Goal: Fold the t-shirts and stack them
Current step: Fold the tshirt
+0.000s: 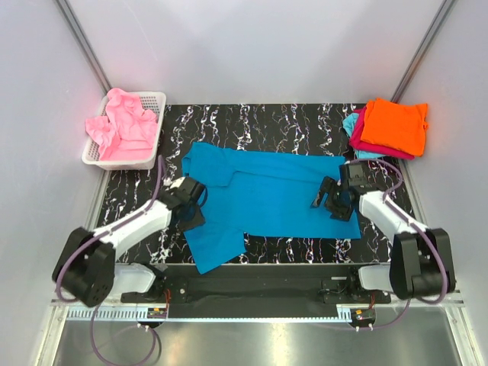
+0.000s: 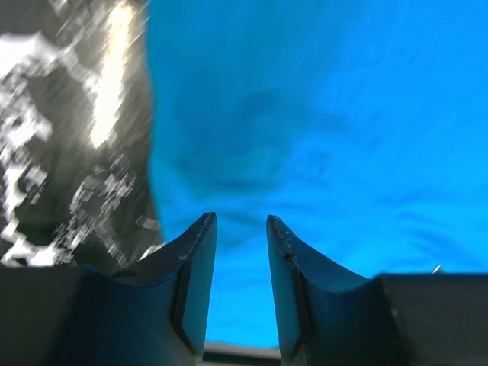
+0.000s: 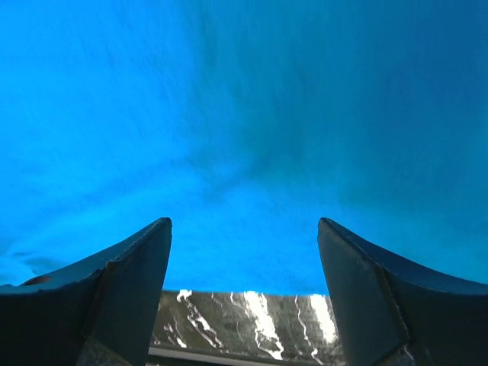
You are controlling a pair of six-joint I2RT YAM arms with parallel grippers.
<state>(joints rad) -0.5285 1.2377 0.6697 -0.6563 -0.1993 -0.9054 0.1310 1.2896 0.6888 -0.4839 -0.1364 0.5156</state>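
The teal shirt [image 1: 263, 194] lies spread flat at the middle of the black marbled table [image 1: 305, 118], its long side running from 9 to 3 o'clock, with one part reaching out toward 7 o'clock, close to the near edge. The left gripper [image 1: 191, 204] sits at the shirt's 9 o'clock edge, half over cloth and half over table. In the left wrist view its fingers [image 2: 194, 259] stand a narrow gap apart; teal cloth shows through the gap and nothing is seen pinched between them, with the marbled table showing at that view's left side. The right gripper [image 1: 326, 200] sits on the shirt toward 3 o'clock, a little in from the cloth's end. In the right wrist view its fingers [image 3: 137, 267] are spread wide and hold nothing; teal cloth fills that view, and a strip of table shows low between the fingers. At 10 o'clock a white basket [image 1: 156, 99] holds crumpled pink shirts [image 1: 126, 126]. At 2 o'clock, at the table's far right corner, is a stack: an orange shirt [image 1: 395, 126] on top, a magenta shirt [image 1: 367, 143] under it, and a light cyan shirt [image 1: 351, 122] peeking out at the stack's left side. The stack and the teal shirt lie apart.
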